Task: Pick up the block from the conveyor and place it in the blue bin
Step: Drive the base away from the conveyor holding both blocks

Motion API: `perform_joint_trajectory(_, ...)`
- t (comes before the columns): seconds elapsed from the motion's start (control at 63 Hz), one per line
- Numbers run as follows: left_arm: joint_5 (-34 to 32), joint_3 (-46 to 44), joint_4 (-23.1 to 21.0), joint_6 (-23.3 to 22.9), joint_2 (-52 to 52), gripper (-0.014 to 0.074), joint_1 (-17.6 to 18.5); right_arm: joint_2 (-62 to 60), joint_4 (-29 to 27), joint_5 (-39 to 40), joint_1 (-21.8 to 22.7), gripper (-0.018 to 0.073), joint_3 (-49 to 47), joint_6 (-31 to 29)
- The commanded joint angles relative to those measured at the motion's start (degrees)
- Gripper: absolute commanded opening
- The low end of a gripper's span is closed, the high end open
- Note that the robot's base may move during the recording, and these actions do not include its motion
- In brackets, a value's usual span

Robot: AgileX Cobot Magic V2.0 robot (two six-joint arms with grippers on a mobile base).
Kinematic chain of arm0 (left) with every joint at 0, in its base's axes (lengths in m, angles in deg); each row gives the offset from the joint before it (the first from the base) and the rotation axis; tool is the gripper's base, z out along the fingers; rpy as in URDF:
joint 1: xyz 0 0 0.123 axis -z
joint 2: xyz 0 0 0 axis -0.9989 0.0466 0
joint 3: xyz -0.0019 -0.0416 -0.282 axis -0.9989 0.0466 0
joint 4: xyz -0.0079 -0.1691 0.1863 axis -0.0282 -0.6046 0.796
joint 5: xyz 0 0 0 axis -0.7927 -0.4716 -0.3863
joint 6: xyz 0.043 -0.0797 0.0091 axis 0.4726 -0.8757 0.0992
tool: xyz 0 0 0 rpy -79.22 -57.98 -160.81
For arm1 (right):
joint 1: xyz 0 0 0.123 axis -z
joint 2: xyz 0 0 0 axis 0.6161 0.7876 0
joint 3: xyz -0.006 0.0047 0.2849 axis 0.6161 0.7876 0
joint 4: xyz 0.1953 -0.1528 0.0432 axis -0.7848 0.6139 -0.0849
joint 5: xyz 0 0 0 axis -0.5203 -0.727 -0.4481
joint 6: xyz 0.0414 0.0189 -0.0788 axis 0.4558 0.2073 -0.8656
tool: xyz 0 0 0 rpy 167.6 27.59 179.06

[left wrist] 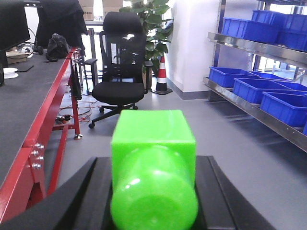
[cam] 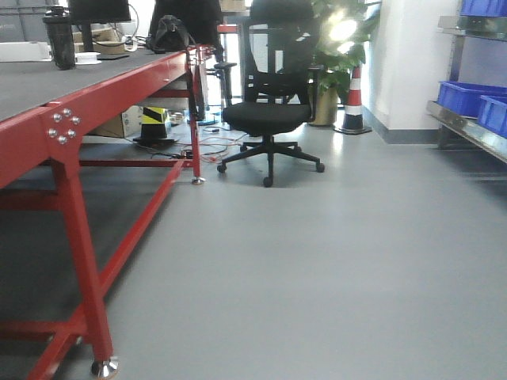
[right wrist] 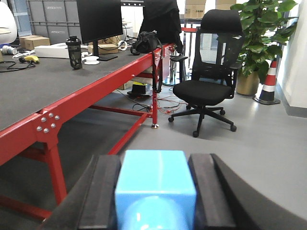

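Green block [left wrist: 153,143] fills left claw [left wrist: 153,165], blue block [right wrist: 156,184] right claw [right wrist: 154,160].

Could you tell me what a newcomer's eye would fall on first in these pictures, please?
Most likely the bright green block filling the left wrist view, clamped between the left gripper's black fingers, and the light blue block held likewise by the right gripper. After those, the red-framed table along the left of the room, the black office chair beyond it, and the blue bins on the metal shelves to the right.
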Motion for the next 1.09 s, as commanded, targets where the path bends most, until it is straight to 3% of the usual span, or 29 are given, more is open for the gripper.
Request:
perform_joint_trajectory(0.0, -1.2, -0.3, -0.3, -0.1, -0.3, -0.0111, 0.3, -0.2, 0.1, 0.9, -0.2, -0.0167, 0.0, -0.2)
perform_joint_trajectory(1.079, -1.2, -0.3, -0.3, -0.1, -0.3, -0.0111, 0.3, -0.2, 0.1, 0.9, -0.2, -0.0167, 0.0, -0.2)
